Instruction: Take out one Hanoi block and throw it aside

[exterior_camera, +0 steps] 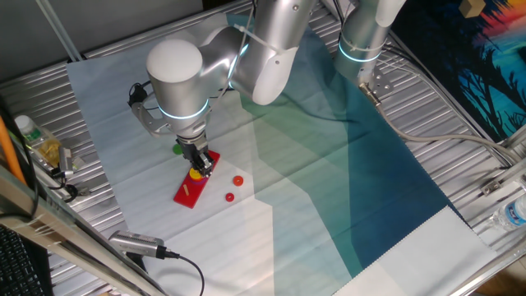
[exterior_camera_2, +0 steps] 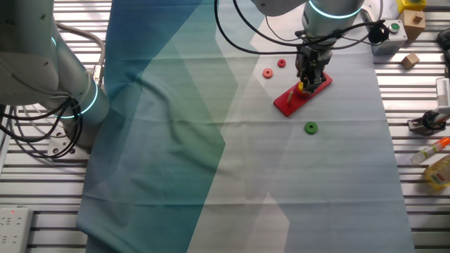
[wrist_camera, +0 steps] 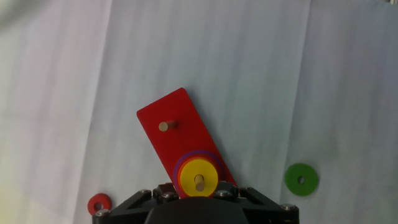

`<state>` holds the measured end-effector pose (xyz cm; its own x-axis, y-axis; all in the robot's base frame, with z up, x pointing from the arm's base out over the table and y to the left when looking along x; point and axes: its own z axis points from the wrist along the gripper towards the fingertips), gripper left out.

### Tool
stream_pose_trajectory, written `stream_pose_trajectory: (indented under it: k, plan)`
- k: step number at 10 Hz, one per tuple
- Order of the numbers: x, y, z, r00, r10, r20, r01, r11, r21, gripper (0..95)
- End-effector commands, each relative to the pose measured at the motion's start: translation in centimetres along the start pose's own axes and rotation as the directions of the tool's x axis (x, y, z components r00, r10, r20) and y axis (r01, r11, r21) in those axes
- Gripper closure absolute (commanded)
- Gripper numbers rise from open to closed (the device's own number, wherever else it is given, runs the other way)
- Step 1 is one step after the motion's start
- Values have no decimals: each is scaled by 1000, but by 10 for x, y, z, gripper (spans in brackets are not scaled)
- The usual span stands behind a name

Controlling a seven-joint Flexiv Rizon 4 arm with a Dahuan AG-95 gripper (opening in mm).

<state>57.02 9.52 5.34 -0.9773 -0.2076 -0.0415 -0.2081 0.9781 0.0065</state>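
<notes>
Yellow disc sits on a peg at the middle of the red base, topping a purple disc. The gripper hovers right over it; I cannot tell how far its jaws are spread. A good grab means pinching the disc's rim and lifting straight up the peg. Pale cloth covers the slatted metal table; a green disc and two red discs lie loose nearby.

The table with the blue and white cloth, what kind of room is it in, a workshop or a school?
Most likely a robotics lab. A silver robot arm hangs its claw over a toy peg base, the table is slatted aluminium, and cables trail across it.
</notes>
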Motion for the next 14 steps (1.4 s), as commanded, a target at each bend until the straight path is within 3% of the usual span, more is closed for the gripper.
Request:
stream_pose_trajectory:
  k: [1,14]
  plan:
    - [0,0,0,1000,-3,2,3,1000,0,570]
    - [0,0,3,1000,1,6,-1,1000,-5,570]
